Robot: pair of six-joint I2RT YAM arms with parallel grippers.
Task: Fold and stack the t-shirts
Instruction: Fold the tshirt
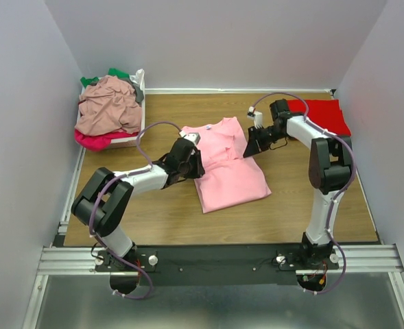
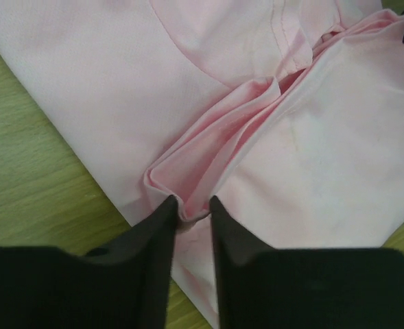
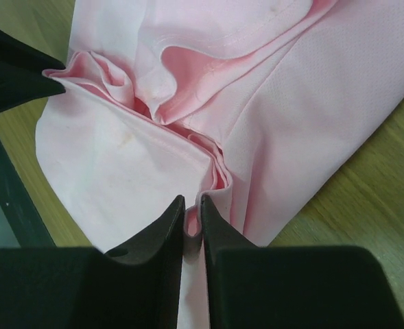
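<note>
The wooden surface (image 1: pixel 153 219) carries the light pink t-shirt (image 1: pixel 232 171), partly folded, at its middle, a heap of tees (image 1: pixel 109 110) in the white basket (image 1: pixel 142 103) far left, and a folded red t-shirt (image 1: pixel 325 113) far right. The left pincer (image 2: pixel 191 205) and right pincer (image 3: pixel 191 205) each nip a bunched fold of the pink cloth (jaws narrow, fabric between).

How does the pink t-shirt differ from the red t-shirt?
The pink t-shirt lies mid-table, bunched into creases; the red t-shirt lies folded flat in the far right corner. The left tool and right tool pinch the pink one; neither holds the red one. Both lie on the table.
</note>
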